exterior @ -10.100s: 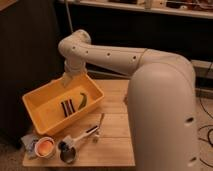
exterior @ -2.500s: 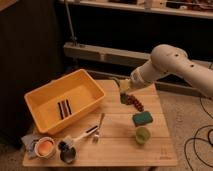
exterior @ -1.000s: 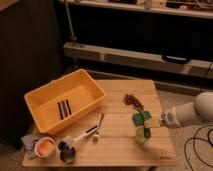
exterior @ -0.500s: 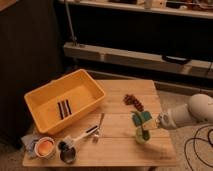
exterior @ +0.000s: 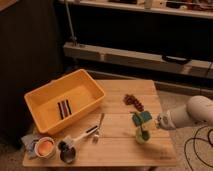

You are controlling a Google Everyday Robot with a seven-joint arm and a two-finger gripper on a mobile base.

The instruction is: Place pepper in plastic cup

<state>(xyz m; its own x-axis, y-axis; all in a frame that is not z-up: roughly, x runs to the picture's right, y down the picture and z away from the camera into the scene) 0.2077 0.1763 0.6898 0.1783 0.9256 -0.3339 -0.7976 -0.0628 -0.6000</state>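
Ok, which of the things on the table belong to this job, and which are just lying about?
Job: pepper, at the mouth of the plastic cup; gripper, shut, close beside that cup.
Lying about: green sponge, grape-like cluster, yellow bin, dark sticks in it, fork, white cup, dark metal cup.

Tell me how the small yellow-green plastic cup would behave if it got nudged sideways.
The plastic cup looks thin and translucent, so it is probably light and quick to slide on the wooden table. It stands upright on a small base, so a bump from the gripper, close beside it, might tip it.
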